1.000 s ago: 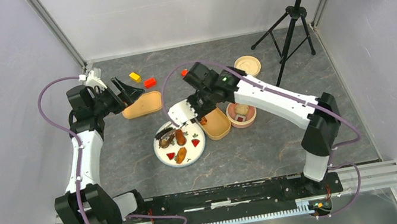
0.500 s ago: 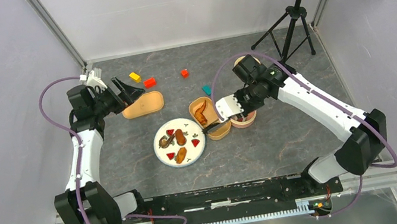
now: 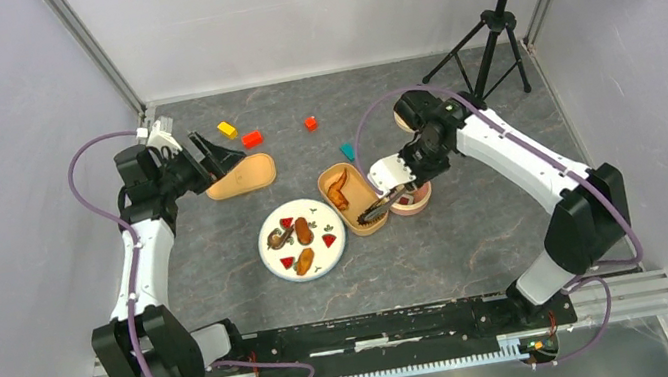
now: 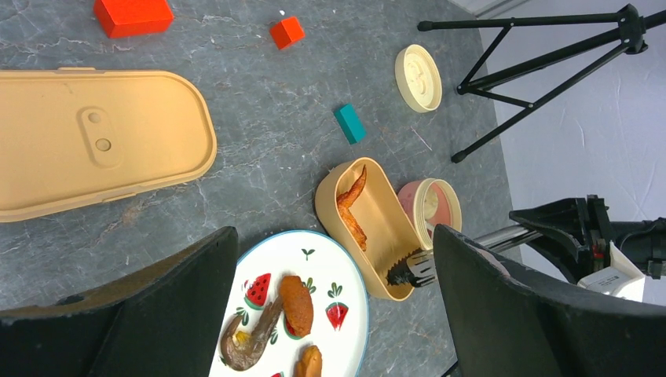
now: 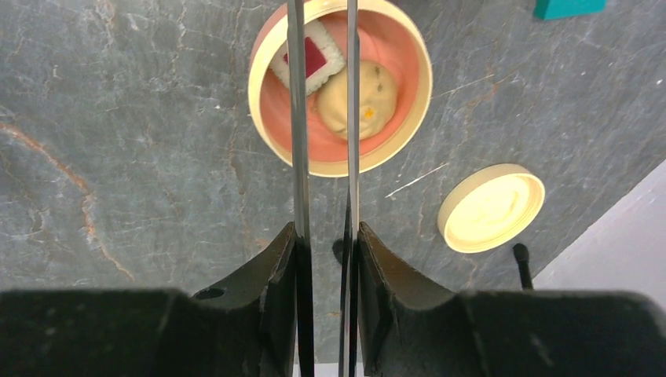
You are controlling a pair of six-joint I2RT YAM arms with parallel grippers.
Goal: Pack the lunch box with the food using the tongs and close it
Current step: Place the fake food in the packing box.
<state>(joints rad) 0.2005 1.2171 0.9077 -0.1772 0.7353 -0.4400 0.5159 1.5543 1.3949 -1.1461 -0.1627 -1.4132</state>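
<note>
- tongs [image 5: 298, 118] are pinched between the right gripper [image 5: 326, 232] fingers, which squeeze the two thin arms until only a narrow gap is left between them.
- from those jaws the arms run straight out over the round pink container [image 5: 339, 169], which holds the rice ball [image 5: 357, 98] and a red-and-white piece [image 5: 318, 53]. the tips pass beyond the edge of the wrist view.
- in the other views the tips reach the near end of the lunch box [image 4: 386, 232], a full tong-length out from the jaws. a dark ridged shape [image 4: 412, 269] sits there, and i cannot tell whether it is a food piece or the tongs' own ends.
- a fried wing [image 4: 351, 208] lies in the box beyond the tips, apart from them.
- the step in hand looks like setting a piece down in the box.
  - to do it well, bring the tips low inside the wall first.
  - then ease the squeeze slowly so the arms spring apart without flicking anything.
  - keep the jaws firm enough that the tongs do not slip, and lift straight up clear of the wing.
- the plate [image 4: 357, 275] with the remaining food lies past the box, further from these jaws.
- the left gripper [image 3: 220, 149] jaws are spread wide and hold nothing. the lid [image 4: 94, 141] lies just beside them, not between them.
</note>
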